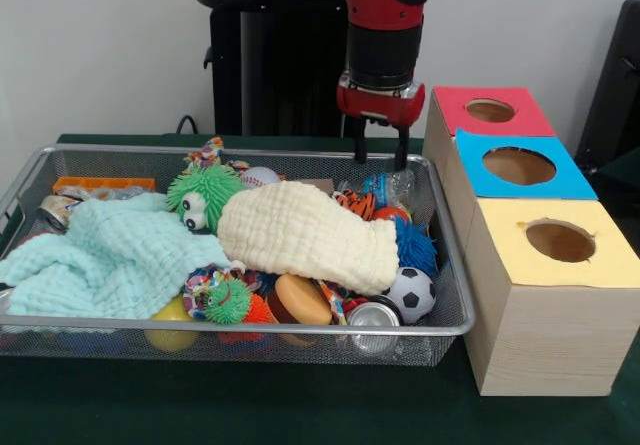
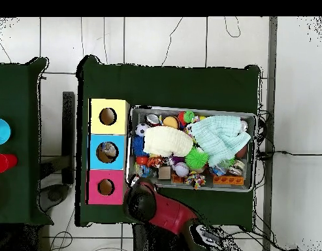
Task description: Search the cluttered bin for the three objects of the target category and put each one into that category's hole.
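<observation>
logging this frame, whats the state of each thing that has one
gripper: open, empty, hanging over the bin's far edge
wire bin: full of clutter
cream cloth: crumpled on top of the toys
mint cloth: crumpled, spread over one end
soccer ball: uncovered, at the rim
blue box hole: something inside

The cream cloth (image 1: 305,233) and mint cloth (image 1: 110,255) bury much of the bin's (image 1: 240,327) clutter. The arm (image 1: 385,25) is cut off by the top edge. In the overhead view its bulk hides the fingers.
</observation>
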